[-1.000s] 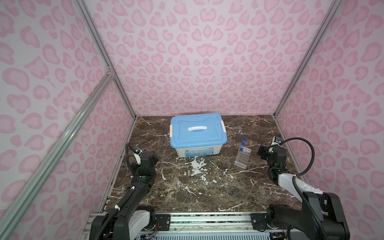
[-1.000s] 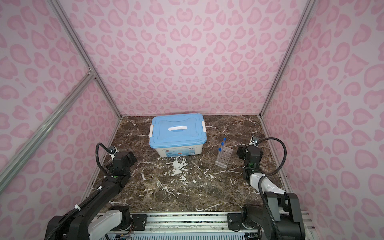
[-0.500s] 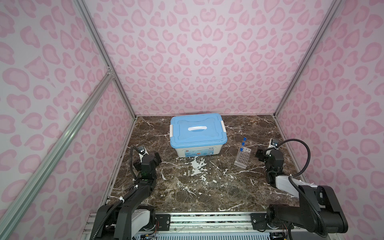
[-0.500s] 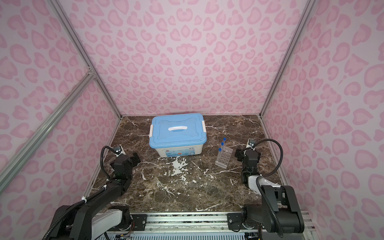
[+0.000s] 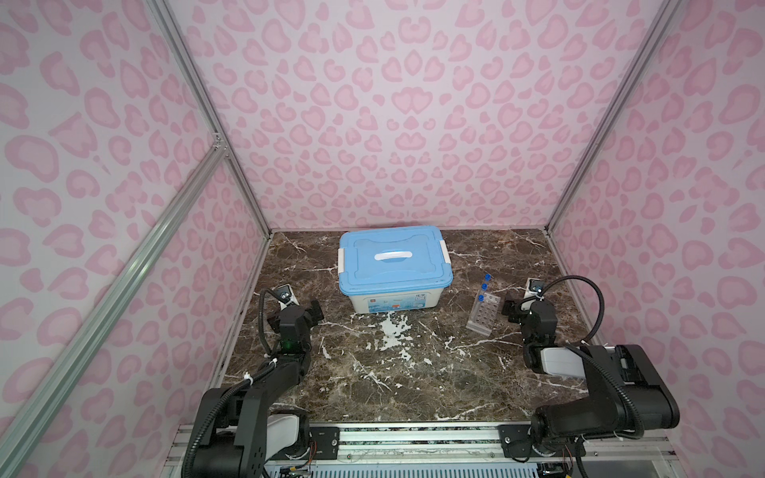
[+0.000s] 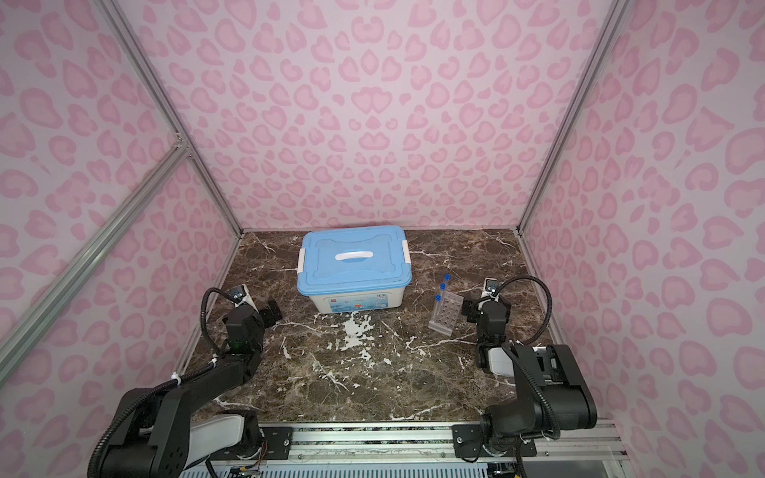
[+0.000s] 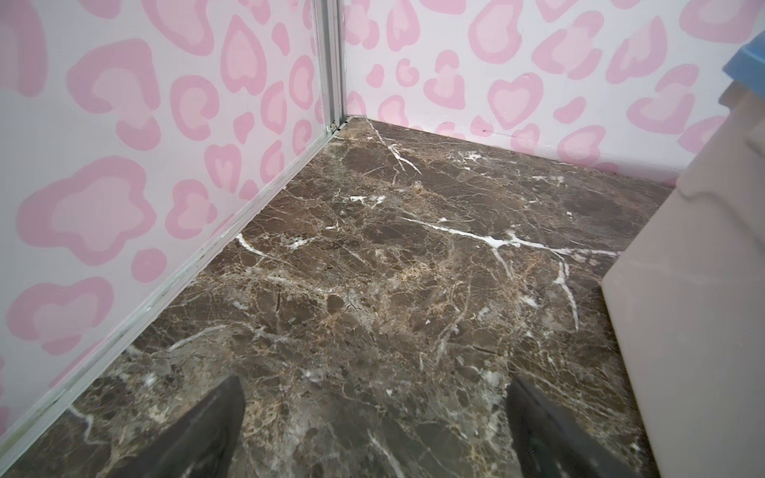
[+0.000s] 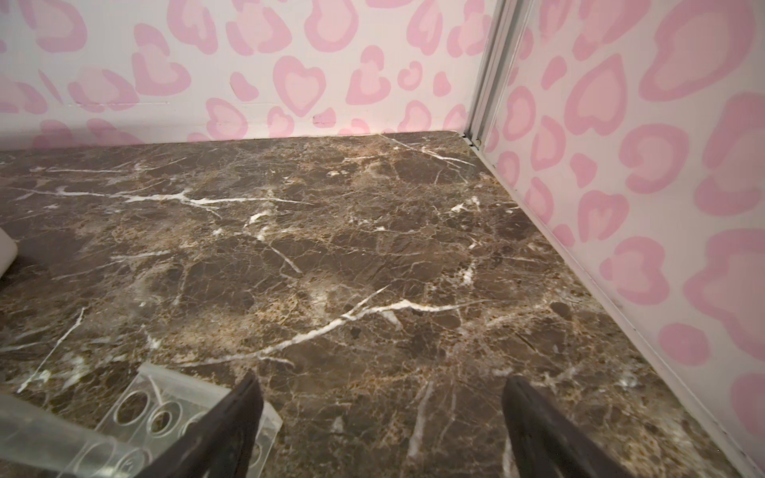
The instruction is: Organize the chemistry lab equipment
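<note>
A clear holed rack point(image 5: 482, 315) point(image 6: 446, 313) stands on the marble right of the bin, with three blue-capped test tubes point(image 5: 483, 286) point(image 6: 442, 287) upright along its left side. My right gripper point(image 5: 525, 309) point(image 6: 481, 309) hovers just right of the rack, open and empty. In the right wrist view the right gripper point(image 8: 378, 385) has one finger in front of the rack's corner point(image 8: 165, 407), beside a tube point(image 8: 49, 438). My left gripper point(image 5: 299, 313) point(image 6: 258, 311) point(image 7: 374, 414) is open over bare marble near the left wall.
A white bin point(image 5: 389, 304) point(image 6: 352, 304) with a closed blue lid point(image 5: 393, 260) point(image 6: 354, 260) sits at the back centre. Its wall point(image 7: 695, 289) is close beside my left gripper. Pink patterned walls enclose the marble floor on three sides.
Both arms have changed their bend at the elbows, and the grippers have shifted only slightly. The rack, tubes and bin have not moved.
</note>
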Available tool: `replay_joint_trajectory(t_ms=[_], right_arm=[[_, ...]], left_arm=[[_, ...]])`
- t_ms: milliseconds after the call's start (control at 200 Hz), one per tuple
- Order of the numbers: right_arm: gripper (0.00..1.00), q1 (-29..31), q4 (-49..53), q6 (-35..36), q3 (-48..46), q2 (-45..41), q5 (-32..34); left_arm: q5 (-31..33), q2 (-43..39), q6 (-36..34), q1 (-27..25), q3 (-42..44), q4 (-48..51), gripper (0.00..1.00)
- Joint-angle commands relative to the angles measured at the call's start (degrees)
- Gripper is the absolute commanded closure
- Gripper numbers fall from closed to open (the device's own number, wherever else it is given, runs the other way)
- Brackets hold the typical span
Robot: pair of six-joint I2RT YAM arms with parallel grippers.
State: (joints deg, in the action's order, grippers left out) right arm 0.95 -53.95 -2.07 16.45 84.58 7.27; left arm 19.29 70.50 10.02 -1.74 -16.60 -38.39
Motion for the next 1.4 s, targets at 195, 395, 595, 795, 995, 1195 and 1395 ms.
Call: replay_joint_trajectory(t_ms=[195, 395, 595, 795, 995, 1195, 1395], right_arm=[[0.07, 0.3, -6.8, 1.3, -0.4, 2.6, -0.7], [0.07, 0.2, -4.3, 0.9, 1.2, 2.9, -0.4], [0.07, 0.0, -2.6, 0.5, 2.0, 3.0, -0.3], [0.07, -0.3, -0.5, 0.2, 3.3, 3.2, -0.4], [0.03, -0.3, -0.2, 0.2, 3.6, 3.3, -0.4], [0.01, 0.0, -0.1, 0.5, 3.6, 3.2, -0.2], [0.01, 0.2, 0.1, 0.7, 3.7, 3.4, 0.2]], left_arm=[[-6.6, 2.2, -1.9, 1.7, -1.5, -6.1, 0.02], [-8.5, 4.2, -3.5, 2.5, -2.9, -6.7, 0.02], [-9.8, 7.9, -3.7, 3.7, -1.9, -12.5, 0.02], [-12.4, 10.1, -3.5, 4.6, -2.8, -13.0, 0.02], [-15.1, 12.7, -4.6, 4.6, -3.1, -14.7, 0.01], [-18.5, 13.5, -6.3, 4.6, -2.7, -15.9, 0.03], [-17.4, 13.7, -6.6, 4.0, -3.2, -15.5, 0.03]])
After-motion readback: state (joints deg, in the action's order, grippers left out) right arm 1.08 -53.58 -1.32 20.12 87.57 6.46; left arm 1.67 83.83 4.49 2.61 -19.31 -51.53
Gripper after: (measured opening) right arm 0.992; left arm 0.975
